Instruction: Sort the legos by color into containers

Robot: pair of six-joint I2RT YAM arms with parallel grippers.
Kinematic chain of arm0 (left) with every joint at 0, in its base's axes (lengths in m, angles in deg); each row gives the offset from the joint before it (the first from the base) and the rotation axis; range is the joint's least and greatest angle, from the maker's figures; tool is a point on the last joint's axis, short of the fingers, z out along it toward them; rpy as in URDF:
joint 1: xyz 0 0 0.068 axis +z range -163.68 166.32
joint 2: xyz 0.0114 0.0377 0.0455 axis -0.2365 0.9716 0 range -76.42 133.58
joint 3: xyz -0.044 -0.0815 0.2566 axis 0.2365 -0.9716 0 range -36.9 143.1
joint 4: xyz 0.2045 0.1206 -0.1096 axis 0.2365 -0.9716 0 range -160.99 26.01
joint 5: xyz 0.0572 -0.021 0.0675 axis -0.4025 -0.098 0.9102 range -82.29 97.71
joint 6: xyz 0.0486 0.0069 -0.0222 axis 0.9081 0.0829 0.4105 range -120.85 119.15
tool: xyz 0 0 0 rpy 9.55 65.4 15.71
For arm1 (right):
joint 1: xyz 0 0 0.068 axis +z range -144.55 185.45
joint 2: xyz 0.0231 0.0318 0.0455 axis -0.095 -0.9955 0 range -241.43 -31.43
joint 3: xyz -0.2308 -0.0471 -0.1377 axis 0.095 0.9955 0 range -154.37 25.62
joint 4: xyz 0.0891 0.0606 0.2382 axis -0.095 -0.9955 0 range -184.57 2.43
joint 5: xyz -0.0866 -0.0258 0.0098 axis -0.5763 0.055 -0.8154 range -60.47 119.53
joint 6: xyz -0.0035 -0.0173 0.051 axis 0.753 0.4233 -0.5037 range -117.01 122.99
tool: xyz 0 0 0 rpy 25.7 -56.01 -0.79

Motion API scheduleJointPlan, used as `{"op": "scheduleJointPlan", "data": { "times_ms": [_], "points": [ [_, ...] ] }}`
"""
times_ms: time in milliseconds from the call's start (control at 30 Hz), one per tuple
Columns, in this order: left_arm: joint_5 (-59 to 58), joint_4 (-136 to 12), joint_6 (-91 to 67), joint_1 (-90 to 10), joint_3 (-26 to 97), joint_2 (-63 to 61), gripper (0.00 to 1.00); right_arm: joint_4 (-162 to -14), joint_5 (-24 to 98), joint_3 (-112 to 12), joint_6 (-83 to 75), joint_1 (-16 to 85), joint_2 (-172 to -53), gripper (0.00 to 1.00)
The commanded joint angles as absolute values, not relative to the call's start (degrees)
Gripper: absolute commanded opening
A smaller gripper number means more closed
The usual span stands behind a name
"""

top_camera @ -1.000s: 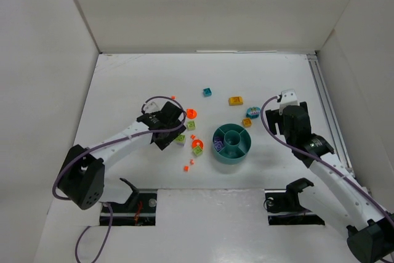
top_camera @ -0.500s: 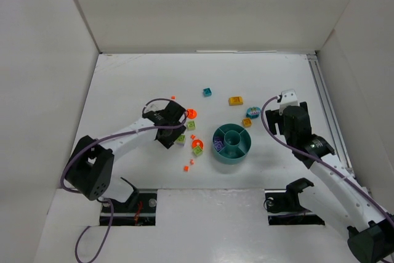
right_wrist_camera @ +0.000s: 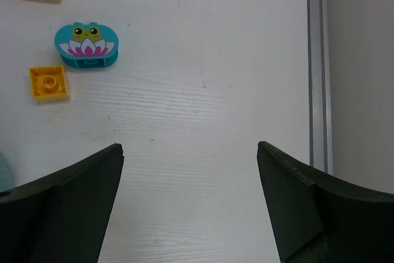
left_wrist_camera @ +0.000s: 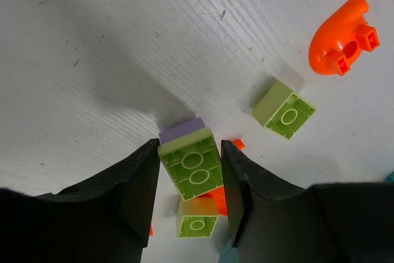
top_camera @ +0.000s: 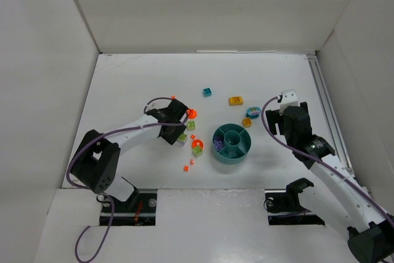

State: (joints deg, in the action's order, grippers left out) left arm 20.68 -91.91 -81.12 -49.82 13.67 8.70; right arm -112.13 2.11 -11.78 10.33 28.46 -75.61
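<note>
Being closed on by the left end effector (left_wrist_camera: 190,152) across two opposite side walls: a lime green brick (left_wrist_camera: 192,169), its face with two round marks turned toward the wrist camera. Touching its far edge, perhaps snapped on: a purple piece (left_wrist_camera: 180,131). Not yet lifted off the tabletop (left_wrist_camera: 92,41). Showing in the gap between the fingers, lower in the view: a second lime brick (left_wrist_camera: 196,223) and an orange bit (left_wrist_camera: 214,200). Farther off: a third lime brick (left_wrist_camera: 284,110) and a curved orange piece (left_wrist_camera: 341,36).

Likely to handle as hard, stiff, very light plastic with smooth, slick walls. No give under the pads, so prone to twisting or squirting out if pinched off-centre. Best taken square across the flat parallel sides, centred, as here. Worth minding the purple rider: possibly two colours in one grasp, needing separating before any drop into the teal dish (top_camera: 232,144), set just right of the cluster, purple bits (top_camera: 217,145) in one wedge.

Spread wide and holding nothing: the right end effector (right_wrist_camera: 189,149), over bare tabletop near a teal frog piece (right_wrist_camera: 87,44) and a yellow tile (right_wrist_camera: 48,82).
</note>
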Motion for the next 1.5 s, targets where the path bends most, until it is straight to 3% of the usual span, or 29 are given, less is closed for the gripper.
{"op": "scheduleJointPlan", "data": {
  "times_ms": [0, 400, 567, 700, 800, 933, 1067, 1200, 1467],
  "points": [
    [22.6, -93.0, -81.9, -49.5, 15.1, 8.3, 0.38, -110.5, 1.9, -11.5, 10.5, 29.0, -74.8, 0.94],
    [19.6, -85.0, -70.0, -50.7, 14.6, 2.3, 0.00, -110.5, 1.9, -11.5, 10.5, 29.0, -74.8, 0.94],
    [19.1, -74.3, -55.6, -52.3, 12.3, -7.5, 0.00, -106.5, 9.1, -10.8, 15.0, 29.0, -74.1, 0.94],
    [1.8, -56.2, -35.3, -52.3, 5.7, -18.3, 0.00, -101.3, 22.7, -9.6, 19.8, 29.0, -72.9, 0.94],
    [-5.4, -46.6, -27.6, -52.3, 1.7, -25.0, 0.01, -96.8, 40.6, -10.1, 24.3, 29.0, -71.5, 0.94],
    [-23.4, -38.8, -19.0, -52.3, -0.3, -28.7, 0.10, -94.0, 68.7, -13.9, 26.9, 29.0, -72.4, 0.94],
    [-36.5, -35.5, -13.7, -52.3, 0.2, -28.1, 0.08, -92.2, 84.9, -18.5, 26.9, 29.0, -76.6, 0.94],
    [-48.5, -32.1, -10.3, -52.3, 0.7, -26.5, 0.01, -88.9, 90.4, -21.6, 24.6, 30.7, -78.6, 0.93],
    [-50.9, -31.5, -8.5, -52.3, 4.0, -24.4, 0.00, -88.9, 91.9, -26.0, 24.6, 35.8, -81.8, 0.93]
  ]
}}
